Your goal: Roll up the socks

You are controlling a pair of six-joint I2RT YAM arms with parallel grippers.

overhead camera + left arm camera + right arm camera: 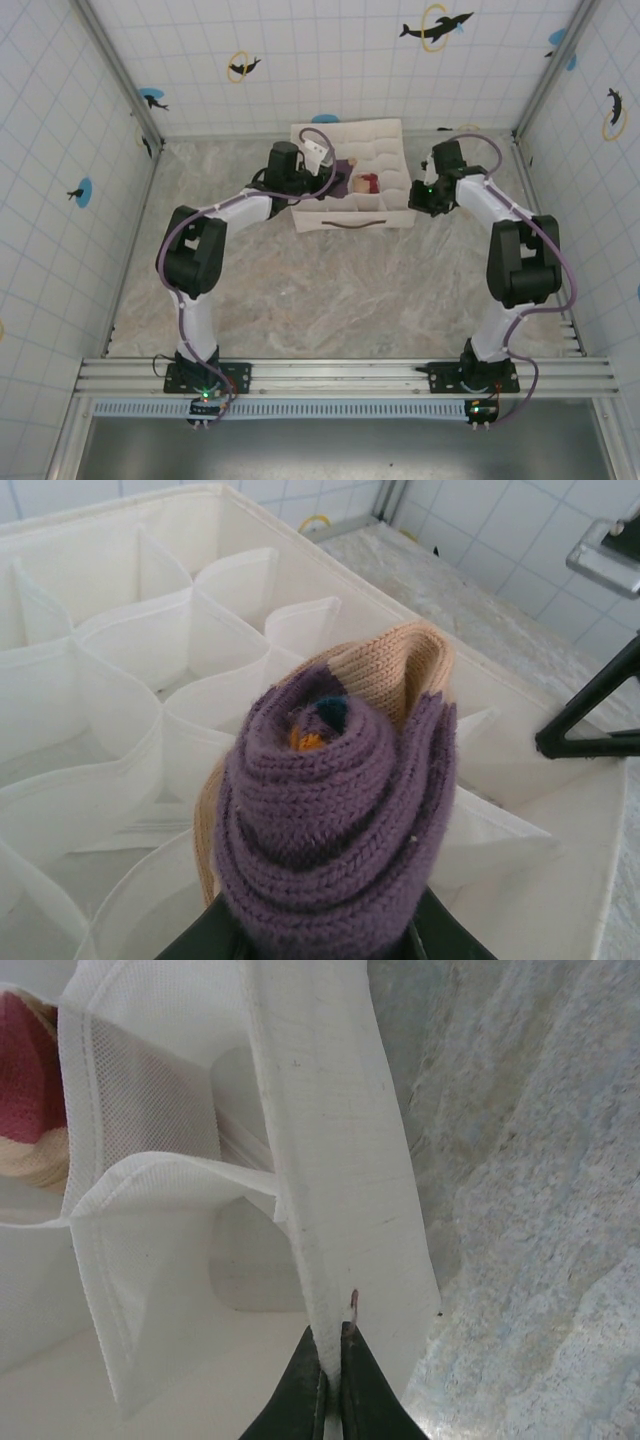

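A dark purple sock with a tan edge is wound into a tight roll, and my left gripper is shut on its lower end. It hangs above the compartments of the white organiser box. From above, this purple sock sits over the box's left middle, beside the left gripper. The beige sock with dark red parts lies bundled in a compartment, also visible in the right wrist view. My right gripper is shut on the rim of the box's right wall.
The organiser box stands at the back middle of the marbled table, close to the tiled back wall. Bare table lies right of the box. The right arm's dark links stand to the right of the box.
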